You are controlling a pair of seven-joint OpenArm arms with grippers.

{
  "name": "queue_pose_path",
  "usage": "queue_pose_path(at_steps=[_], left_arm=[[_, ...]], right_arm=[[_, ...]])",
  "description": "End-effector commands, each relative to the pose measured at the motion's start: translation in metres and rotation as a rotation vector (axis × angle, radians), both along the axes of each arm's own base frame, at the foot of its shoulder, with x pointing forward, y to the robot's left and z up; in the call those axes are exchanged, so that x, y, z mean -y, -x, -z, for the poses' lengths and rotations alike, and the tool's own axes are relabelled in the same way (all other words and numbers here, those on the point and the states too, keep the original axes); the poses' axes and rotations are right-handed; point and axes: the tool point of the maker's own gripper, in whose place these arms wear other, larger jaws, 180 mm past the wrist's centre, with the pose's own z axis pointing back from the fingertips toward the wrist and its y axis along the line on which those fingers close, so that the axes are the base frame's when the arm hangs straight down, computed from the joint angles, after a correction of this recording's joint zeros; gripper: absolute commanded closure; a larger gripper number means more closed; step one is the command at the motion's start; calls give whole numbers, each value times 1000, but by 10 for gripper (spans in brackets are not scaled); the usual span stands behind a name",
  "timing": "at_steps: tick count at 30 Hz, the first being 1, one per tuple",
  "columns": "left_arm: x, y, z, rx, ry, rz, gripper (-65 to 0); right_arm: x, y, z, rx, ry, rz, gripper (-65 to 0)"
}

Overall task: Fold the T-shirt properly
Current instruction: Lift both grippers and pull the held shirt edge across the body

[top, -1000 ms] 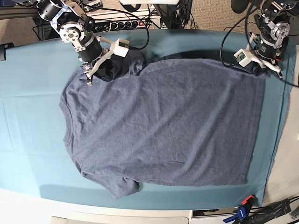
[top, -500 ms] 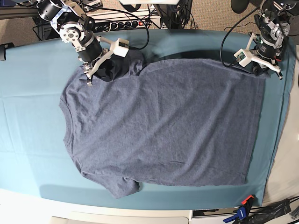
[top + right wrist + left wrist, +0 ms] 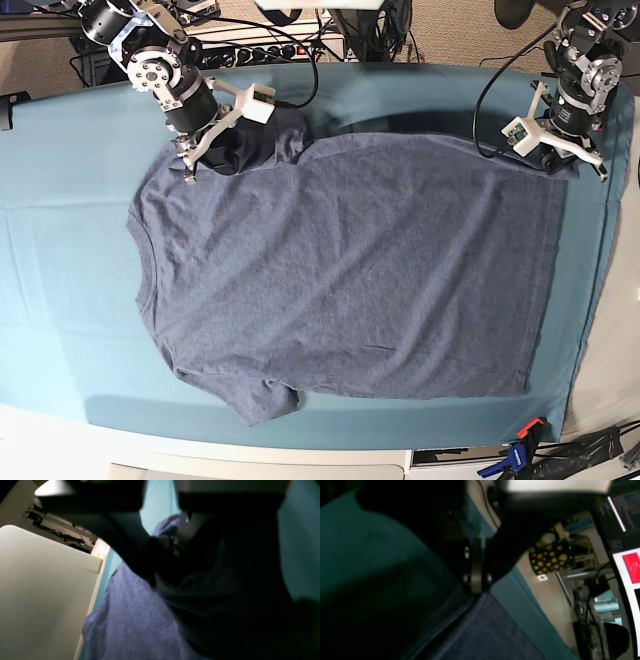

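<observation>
One T-shirt (image 3: 350, 270) lies on the teal table cloth (image 3: 60, 200) with its far edge held up, collar to the left, hem to the right. Two arms work the far edge. The right gripper (image 3: 205, 150) is clenched on the far sleeve at the left; the left gripper (image 3: 560, 150) is clenched on the far hem corner at the right.

A heathered blue-grey T-shirt (image 3: 350, 270) is seen on a plain teal cloth (image 3: 60, 200); a black bag (image 3: 551, 558) is dotted yellow.
</observation>
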Motion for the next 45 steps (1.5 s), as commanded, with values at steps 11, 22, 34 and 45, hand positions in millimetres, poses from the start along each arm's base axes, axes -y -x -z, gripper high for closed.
queue_pose_path(at_steps=[11, 22, 34, 45], left_arm=[[-2, -8, -12, 41, -14, 11, 0], [-1, -27, -23, 83, 24, -6, 0], [2, -36, -27, 86, 43, -2, 0], [4, -45, -34, 112, 55, 3, 0]], right_arm=[[18, -22, -27, 110, -3, 51, 0], [15, -43, -45, 146, -84, 63, 0], [-3, -63, -63, 176, -154, 23, 0], [26, -98, -47, 161, -88, 79, 0]])
